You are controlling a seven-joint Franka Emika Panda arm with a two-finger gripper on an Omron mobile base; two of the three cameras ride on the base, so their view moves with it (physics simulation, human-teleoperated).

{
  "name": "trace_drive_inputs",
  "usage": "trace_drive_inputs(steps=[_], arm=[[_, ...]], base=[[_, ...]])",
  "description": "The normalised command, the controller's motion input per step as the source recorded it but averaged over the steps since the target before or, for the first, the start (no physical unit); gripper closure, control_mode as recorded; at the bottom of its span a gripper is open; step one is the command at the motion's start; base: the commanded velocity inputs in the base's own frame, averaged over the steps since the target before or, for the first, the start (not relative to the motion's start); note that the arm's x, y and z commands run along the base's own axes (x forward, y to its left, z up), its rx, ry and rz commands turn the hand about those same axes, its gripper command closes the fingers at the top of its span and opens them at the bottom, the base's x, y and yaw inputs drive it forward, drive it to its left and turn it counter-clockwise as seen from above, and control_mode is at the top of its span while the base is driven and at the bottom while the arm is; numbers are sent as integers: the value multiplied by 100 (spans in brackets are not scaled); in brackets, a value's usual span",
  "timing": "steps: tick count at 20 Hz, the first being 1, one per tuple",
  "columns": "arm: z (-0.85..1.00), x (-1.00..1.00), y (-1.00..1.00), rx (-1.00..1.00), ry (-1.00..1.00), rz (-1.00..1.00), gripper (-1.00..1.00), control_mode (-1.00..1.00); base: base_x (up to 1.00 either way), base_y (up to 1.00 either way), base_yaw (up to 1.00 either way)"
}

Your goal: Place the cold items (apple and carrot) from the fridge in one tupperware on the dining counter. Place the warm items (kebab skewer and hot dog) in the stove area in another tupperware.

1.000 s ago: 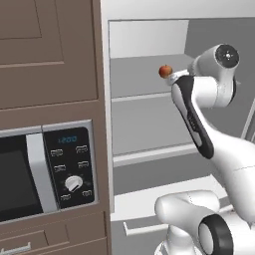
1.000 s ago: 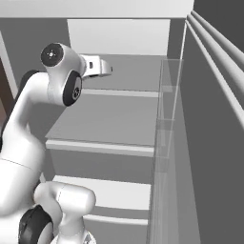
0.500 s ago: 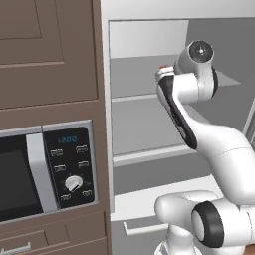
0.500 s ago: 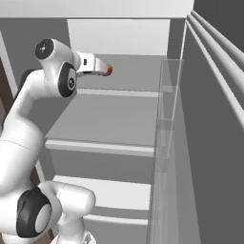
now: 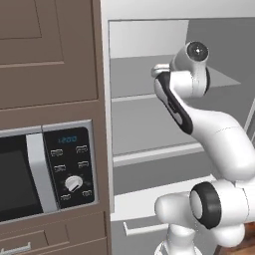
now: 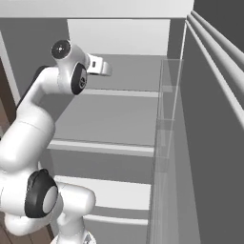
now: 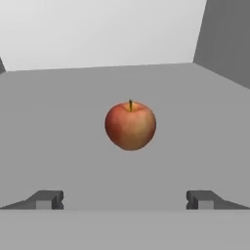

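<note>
A red-yellow apple (image 7: 130, 125) sits upright on the grey fridge shelf (image 7: 58, 122), straight ahead of my gripper (image 7: 124, 199) in the hand view. The gripper is open, its two dark fingertips (image 7: 46, 199) stand wide apart, and nothing is between them. The apple lies a short way beyond the tips, centred on the gap. In the base views the white arm (image 5: 199, 119) reaches into the upper fridge compartment, its hand (image 6: 101, 66) pointing toward the back wall. The carrot, kebab skewer, hot dog and tupperware are out of view.
A brown cabinet (image 5: 50, 50) with a built-in microwave (image 5: 45, 174) stands left of the open fridge. Grey shelves (image 6: 109, 145) run below the hand. The fridge's side wall and clear door bins (image 6: 167, 119) close in on the right.
The arm has swung left and further into the upper compartment. The apple, seen beside the hand in the earlier base views, is now covered by the arm. The jaws stayed open.
</note>
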Motion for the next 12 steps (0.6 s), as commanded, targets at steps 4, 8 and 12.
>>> trace_drive_inputs(steps=[4,8,12], arm=[[0,33,0,5,0,-4,-100,-100],[0,34,0,1,0,-7,-100,-100],[0,37,0,0,0,-5,-100,-100]], base=[[0,0,0],[0,0,0],[0,0,0]])
